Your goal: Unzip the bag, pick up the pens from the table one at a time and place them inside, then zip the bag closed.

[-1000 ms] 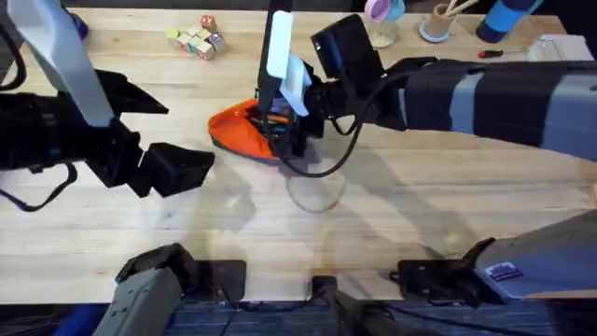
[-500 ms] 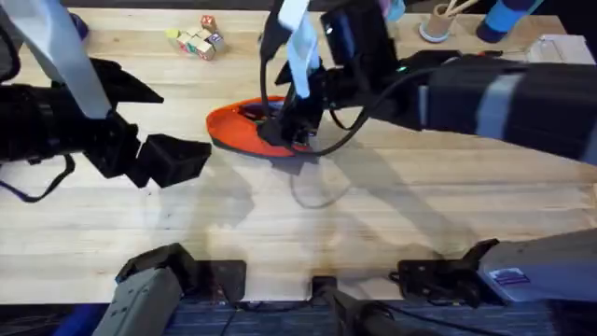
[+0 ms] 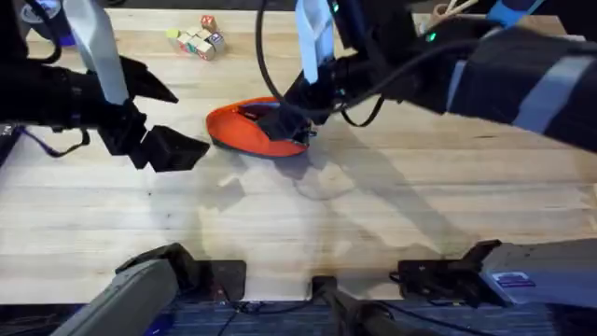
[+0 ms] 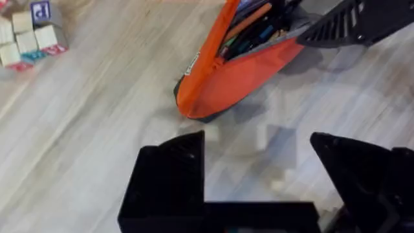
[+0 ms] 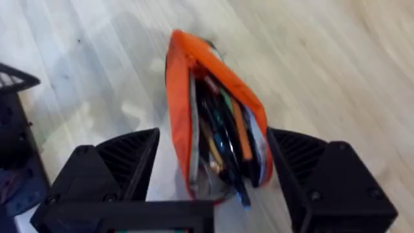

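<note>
Pale joined planks make up the table (image 3: 392, 224), a broad wooden surface with visible grain and soft shadows cast across its middle. Along the near edge in the overhead view, the two arm bases sit at lower left and lower right, with dark brackets and cabling between them.

Farther in, the left gripper (image 3: 173, 149) hangs above bare wood to the left of the bag, clear of it. Its fingers (image 4: 171, 178) stand wide apart with nothing between them, as the left wrist view confirms.

At mid-table lies the bag (image 3: 244, 131), an orange pouch with a dark lower edge, resting on the wood. Its zipper is undone and the mouth gapes. The right wrist view looks straight into the opening (image 5: 217, 139), where several pens (image 5: 240, 133) lie packed together, one orange and others dark; the exact count cannot be told. The right gripper (image 3: 291, 119) is positioned over the bag's right end, jaws spread. Whether the fingers touch the fabric cannot be told.

Beyond the bag, a small cluster of coloured blocks (image 3: 194, 39) rests near the far left edge. Cups and containers (image 3: 434, 23) stand along the far right edge, with a blue cylinder (image 3: 508, 14) beside them.
</note>
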Robot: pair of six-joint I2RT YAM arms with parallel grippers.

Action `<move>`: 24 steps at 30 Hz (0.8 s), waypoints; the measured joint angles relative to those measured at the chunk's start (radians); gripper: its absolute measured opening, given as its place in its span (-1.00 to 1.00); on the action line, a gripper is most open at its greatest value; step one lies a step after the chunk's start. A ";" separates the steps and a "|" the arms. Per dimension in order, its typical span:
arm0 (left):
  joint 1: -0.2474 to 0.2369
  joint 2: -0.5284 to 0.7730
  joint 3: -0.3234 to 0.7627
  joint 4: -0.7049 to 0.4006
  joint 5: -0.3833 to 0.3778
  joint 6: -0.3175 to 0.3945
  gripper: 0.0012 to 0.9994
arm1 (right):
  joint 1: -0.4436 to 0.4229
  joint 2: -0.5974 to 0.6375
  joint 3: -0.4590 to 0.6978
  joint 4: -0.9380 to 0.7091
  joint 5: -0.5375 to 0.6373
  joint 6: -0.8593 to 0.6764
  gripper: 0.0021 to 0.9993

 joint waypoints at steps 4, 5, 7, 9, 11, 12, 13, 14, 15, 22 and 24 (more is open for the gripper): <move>0.004 0.095 0.000 0.012 0.067 0.251 0.99 | 0.000 0.000 0.139 -0.124 0.041 0.011 0.99; 0.010 0.107 0.000 0.012 0.072 0.276 0.99 | 0.000 0.000 0.151 -0.140 0.042 0.011 0.99; 0.026 0.133 0.000 0.013 0.077 0.326 0.99 | 0.000 0.000 0.170 -0.165 0.045 0.015 0.99; 0.050 0.163 0.000 0.013 0.089 0.375 0.99 | 0.000 0.000 0.189 -0.187 0.048 0.025 0.99; 0.077 0.190 0.000 0.013 0.108 0.422 0.99 | 0.000 0.000 0.208 -0.204 0.049 0.042 0.99; 0.090 0.203 0.000 0.013 0.121 0.446 0.99 | 0.000 0.000 0.218 -0.213 0.048 0.056 0.99; 0.107 0.217 0.000 0.013 0.136 0.473 0.99 | 0.000 0.000 0.226 -0.219 0.048 0.068 0.99; 0.121 0.228 0.000 0.013 0.153 0.497 0.99 | 0.000 0.000 0.232 -0.225 0.048 0.082 0.99; 0.134 0.237 0.000 0.013 0.166 0.519 0.99 | 0.000 0.000 0.238 -0.232 0.048 0.097 0.99; 0.198 0.306 0.000 0.013 0.213 0.622 0.99 | 0.000 0.000 0.256 -0.250 -0.018 0.180 0.99; 0.213 0.332 0.000 0.013 0.217 0.640 0.99 | 0.000 0.000 0.258 -0.251 -0.038 0.196 0.99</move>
